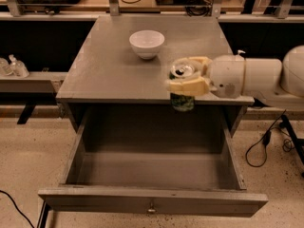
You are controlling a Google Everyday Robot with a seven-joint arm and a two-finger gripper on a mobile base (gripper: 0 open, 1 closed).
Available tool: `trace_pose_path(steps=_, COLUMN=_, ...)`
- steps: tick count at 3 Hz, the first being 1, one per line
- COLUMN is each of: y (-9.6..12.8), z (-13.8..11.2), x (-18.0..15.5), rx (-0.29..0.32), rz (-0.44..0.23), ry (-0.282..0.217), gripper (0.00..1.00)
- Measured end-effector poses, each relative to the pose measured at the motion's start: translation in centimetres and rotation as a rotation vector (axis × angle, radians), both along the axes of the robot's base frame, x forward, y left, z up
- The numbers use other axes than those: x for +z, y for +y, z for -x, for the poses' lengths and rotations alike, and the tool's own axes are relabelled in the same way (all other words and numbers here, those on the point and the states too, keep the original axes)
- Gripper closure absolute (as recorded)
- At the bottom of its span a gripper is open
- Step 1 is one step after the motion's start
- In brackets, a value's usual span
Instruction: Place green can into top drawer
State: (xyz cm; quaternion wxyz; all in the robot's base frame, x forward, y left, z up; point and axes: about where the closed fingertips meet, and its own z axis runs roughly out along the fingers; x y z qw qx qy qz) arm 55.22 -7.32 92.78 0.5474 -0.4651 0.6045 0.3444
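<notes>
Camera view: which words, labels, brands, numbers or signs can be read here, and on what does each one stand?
No text can be read anywhere.
Green can, held in the tool at the front edge of the cabinet top, above the open top drawer: dark speckled pattern only, no readable letters.
White bowl: plain, no marking.

Claw (183,74) around can (182,102) at front edge of cabinet (109,70), above top drawer (152,201); bowl (147,42) behind-left.
</notes>
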Motion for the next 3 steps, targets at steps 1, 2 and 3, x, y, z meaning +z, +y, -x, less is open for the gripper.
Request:
trace_pose_path(steps=1, y=1.1, z=4.2, x=-4.0, rx=-0.009, rz=0.021, ry=0.042, gripper=1.0)
trace_pose_path(steps=2, y=1.9, z=5.3, x=-5.9, rx=0.01, rz=0.03, ry=0.078, gripper=1.0)
trace_pose_path(steps=3, y=4.4, z=5.4, x=-7.2, rx=0.093, rz=-0.034, ry=0.111, gripper=1.0)
